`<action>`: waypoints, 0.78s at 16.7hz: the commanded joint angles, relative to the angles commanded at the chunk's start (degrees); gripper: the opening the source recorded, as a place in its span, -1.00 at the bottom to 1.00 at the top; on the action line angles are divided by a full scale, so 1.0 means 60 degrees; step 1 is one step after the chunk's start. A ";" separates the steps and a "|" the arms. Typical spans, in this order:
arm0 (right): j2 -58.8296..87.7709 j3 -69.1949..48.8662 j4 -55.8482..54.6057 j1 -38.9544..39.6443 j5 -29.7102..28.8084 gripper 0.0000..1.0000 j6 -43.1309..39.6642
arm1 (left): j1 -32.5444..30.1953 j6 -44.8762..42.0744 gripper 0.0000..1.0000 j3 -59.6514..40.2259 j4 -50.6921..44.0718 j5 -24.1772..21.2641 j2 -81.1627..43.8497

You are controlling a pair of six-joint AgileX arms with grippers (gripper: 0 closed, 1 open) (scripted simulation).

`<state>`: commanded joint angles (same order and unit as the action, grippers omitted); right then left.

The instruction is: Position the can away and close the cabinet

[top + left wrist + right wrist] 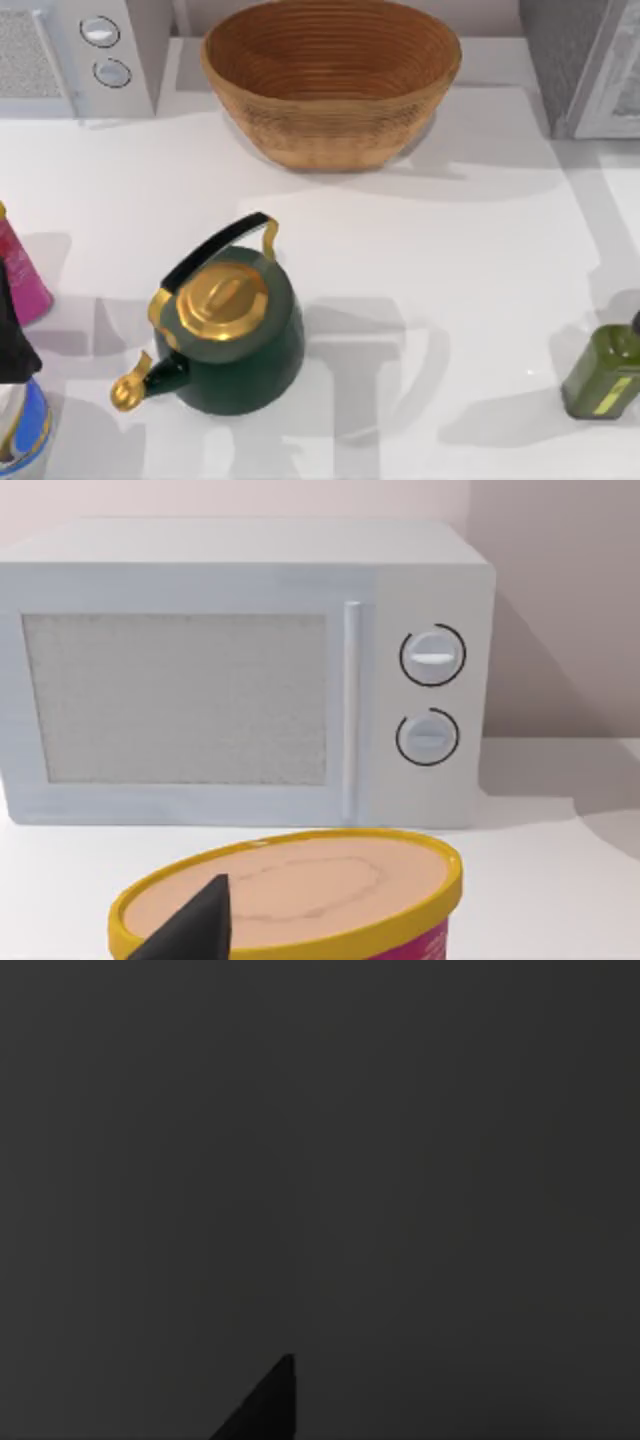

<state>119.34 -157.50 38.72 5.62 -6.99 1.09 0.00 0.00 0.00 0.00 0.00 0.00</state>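
from above i see a woven basket (331,75) at the back of the white counter (480,260), its bowl bare inside. a dark green kettle (235,335) with a gold lid sits left of centre, spout toward the near left. an olive-green bottle (603,370) stands at the right edge, a pink container (22,275) at the left edge, a microwave (85,50) in the back left corner and a grey cabinet (590,60) in the back right. my left arm (12,330) is a dark shape at the left edge. on my left wrist view the microwave (240,675) faces me, door shut, and a yellow-rimmed tub (300,890) sits just below one dark fingertip (195,925); i cannot tell that end effector's state. the right wrist view is dark.
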 joint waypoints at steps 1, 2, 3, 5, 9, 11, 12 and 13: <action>0.0000 0.0000 0.0000 0.0000 0.0000 1.00 0.0000 | 0.0000 0.0000 1.00 0.0000 0.0000 0.0000 0.0000; 0.0000 0.0000 0.0000 0.0000 0.0000 1.00 0.0000 | 0.0000 0.0000 1.00 0.0000 0.0000 0.0000 0.0000; 0.0000 0.0000 0.0000 0.0000 0.0000 1.00 0.0000 | 0.0000 0.0000 1.00 0.0000 0.0000 0.0000 0.0000; 0.0000 0.0000 0.0000 0.0000 0.0000 1.00 0.0000 | 0.0000 0.0000 1.00 0.0000 0.0000 0.0000 0.0000; -0.0001 0.0002 -0.0001 0.0020 0.0000 1.00 0.0000 | 0.0000 0.0000 1.00 0.0000 0.0000 0.0000 0.0000; -0.0190 0.0251 -0.0104 0.0004 0.0022 1.00 -0.0002 | 0.0000 0.0000 1.00 0.0000 0.0000 0.0000 0.0000; -0.0388 0.0509 -0.0206 -0.0009 0.0042 1.00 -0.0004 | 0.0000 0.0000 1.00 0.0000 0.0000 0.0000 0.0000; -0.0659 0.0855 -0.0334 -0.0025 0.0068 1.00 -0.0007 | 0.0000 0.0000 1.00 0.0000 0.0000 0.0000 0.0000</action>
<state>115.38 -152.37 36.72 5.47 -6.59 1.05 0.00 0.00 0.00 0.00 0.00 0.00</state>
